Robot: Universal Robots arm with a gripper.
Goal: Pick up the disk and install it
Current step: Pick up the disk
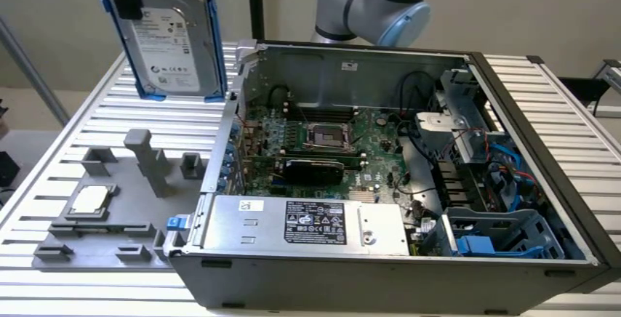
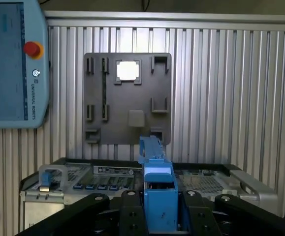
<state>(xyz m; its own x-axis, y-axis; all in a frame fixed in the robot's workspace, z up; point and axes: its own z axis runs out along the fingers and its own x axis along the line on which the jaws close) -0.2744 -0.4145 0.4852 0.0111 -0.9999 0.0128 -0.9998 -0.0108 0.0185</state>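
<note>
**Item:** disk (image 1: 173, 37), silver-grey with a white label, clipped in a blue carrier frame.

**Position:** held upright and clear of the slatted tabletop (image 1: 58, 121) at the exterior view's upper left, just beside the far corner of the open computer case (image 1: 388, 277).

**End effector** (image 2: 160, 216)**:** clamped on the disk's blue frame, which is seen between the black fingers (image 2: 132, 211) in the wrist view.

**Also on the tabletop:** grey fixture plate (image 1: 97, 248), with a small square chip (image 1: 90, 199) seated in it.

**Inside the case:** silver box with black label (image 1: 301, 224); blue drive cage (image 1: 505, 233).

The black gripper (image 1: 128, 1) is mostly cut off above the blue-framed silver-grey hard drive (image 1: 174, 33). Its label print (image 1: 171, 57) looks too small to read.
</note>
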